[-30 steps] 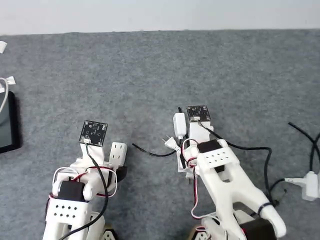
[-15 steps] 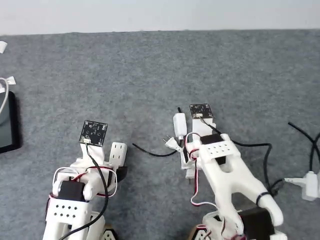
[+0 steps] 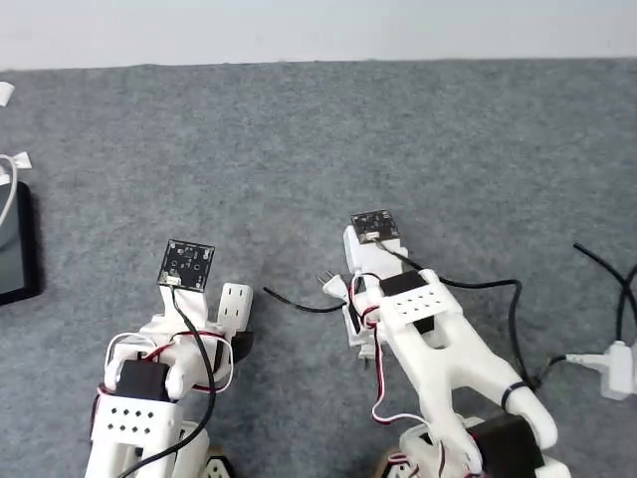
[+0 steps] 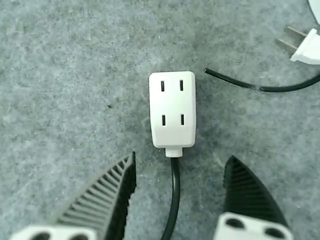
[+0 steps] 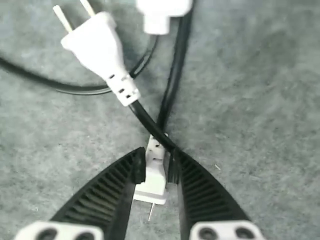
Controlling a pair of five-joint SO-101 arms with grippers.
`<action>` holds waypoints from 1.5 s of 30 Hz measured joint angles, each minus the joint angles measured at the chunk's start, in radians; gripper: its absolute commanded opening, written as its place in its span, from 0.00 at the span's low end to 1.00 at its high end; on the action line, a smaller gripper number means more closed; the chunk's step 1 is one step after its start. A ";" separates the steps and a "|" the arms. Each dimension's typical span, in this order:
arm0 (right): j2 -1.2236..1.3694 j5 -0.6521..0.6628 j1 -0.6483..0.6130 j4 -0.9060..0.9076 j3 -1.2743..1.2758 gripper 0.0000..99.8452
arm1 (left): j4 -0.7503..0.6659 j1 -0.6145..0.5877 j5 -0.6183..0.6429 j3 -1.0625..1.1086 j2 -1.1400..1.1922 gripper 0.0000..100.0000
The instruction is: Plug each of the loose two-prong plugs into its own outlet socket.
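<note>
A white outlet block with two pairs of slots lies face up on the grey carpet just ahead of my left gripper, which is open with nothing between its fingers. From above, that outlet sits by the left arm's tip. My right gripper is shut on a small white two-prong plug, prongs pointing back toward the wrist. A second white plug lies loose beyond it, prongs away, seen from above as the plug. Another white outlet lies past the right gripper.
Black cords cross just ahead of the right fingers, and a cut cable end lies near the left outlet. A black device sits at the left edge, a white adapter at the right edge. The far carpet is open.
The right arm's wrist swung a little to the left with the plug in its fingers, nudging the loose plug leftward. The left arm kept still.
</note>
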 measured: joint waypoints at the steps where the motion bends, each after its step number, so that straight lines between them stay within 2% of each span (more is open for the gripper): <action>1: 0.000 0.000 0.000 0.000 0.000 0.07 | 0.000 -0.002 0.000 0.000 0.000 0.22; 12: 0.086 0.002 -0.002 0.048 -0.068 0.07 | 0.000 -0.003 0.000 0.000 -0.003 0.22; 18: 0.086 0.002 -0.094 0.132 -0.071 0.07 | 0.000 -0.002 0.000 0.000 -0.003 0.22; 22: 0.078 0.002 -0.103 0.146 -0.071 0.07 | 0.000 -0.002 0.000 0.000 -0.003 0.22; 31: -0.098 0.049 -0.112 0.256 -0.009 0.07 | 0.000 0.000 0.000 0.000 -0.003 0.22; 38: -0.095 0.055 -0.112 0.258 0.003 0.07 | 0.000 -0.002 0.000 0.000 -0.003 0.22; 45: 0.049 0.057 -0.117 0.216 -0.052 0.07 | 0.000 -0.002 0.000 0.000 -0.003 0.22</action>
